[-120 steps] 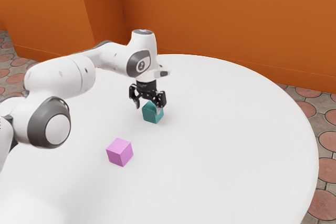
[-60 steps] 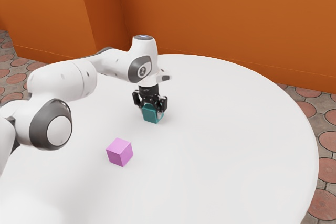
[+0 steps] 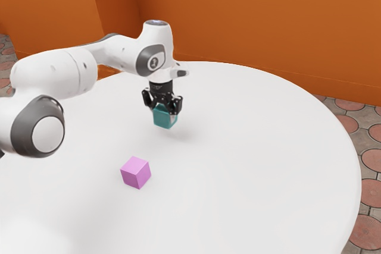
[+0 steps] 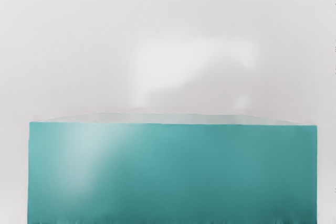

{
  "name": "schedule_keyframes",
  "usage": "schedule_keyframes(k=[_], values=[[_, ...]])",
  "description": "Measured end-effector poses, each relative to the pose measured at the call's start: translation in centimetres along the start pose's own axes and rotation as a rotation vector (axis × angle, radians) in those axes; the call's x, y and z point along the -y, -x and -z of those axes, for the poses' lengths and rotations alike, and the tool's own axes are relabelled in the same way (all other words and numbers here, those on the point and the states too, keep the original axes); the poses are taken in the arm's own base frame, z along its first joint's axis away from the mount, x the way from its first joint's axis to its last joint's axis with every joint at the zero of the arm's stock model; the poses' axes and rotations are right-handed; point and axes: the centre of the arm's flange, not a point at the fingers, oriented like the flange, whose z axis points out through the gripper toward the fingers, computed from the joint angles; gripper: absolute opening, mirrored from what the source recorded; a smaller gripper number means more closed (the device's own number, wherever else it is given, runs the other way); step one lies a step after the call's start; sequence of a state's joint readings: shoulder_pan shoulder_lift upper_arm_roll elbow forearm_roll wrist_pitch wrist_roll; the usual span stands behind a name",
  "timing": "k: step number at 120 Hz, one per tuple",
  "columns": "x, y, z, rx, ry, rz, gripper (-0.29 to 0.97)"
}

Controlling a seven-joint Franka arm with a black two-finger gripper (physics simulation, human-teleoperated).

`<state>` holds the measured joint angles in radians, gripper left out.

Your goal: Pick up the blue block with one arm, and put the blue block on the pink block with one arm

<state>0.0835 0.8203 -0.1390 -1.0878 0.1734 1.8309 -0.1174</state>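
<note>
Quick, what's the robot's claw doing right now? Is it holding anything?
Gripper: closed on the blue block, holding it just above the white table.

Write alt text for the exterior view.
The arm's gripper holds the blue block, lifted just off the round white table. The pink block sits on the table nearer the camera. Orange walls stand behind.

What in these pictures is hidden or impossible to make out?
- Exterior view: the blue block's top, covered by the tool shut on it.
- Wrist view: the blue block's lower part, cut off by the picture's edge.
- Exterior view: the pink block's far faces, hidden by its own body.
- Exterior view: the arm's base, beyond the left edge.
</note>
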Motion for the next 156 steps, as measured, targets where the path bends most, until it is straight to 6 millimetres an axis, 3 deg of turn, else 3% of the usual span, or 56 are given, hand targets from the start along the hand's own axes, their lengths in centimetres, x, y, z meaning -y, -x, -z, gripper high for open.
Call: schedule_keyframes(k=[15, 38, 73, 95, 118, 156], values=[[0.8, 3.5, 3.0, 0.032, -0.023, -0.005, 0.38], [1.6, 8.4, 4.0, 0.094, -0.042, -0.007, 0.38], [1.6, 14.2, 2.5, 0.145, -0.024, -0.005, 0.38], [0.3, 17.4, 2.1, 0.141, -0.015, -0.020, 0.38], [0.4, 19.7, 1.4, 0.140, -0.009, -0.013, 0.38], [-0.8, 19.5, 0.3, 0.119, -0.003, -0.027, 0.38]])
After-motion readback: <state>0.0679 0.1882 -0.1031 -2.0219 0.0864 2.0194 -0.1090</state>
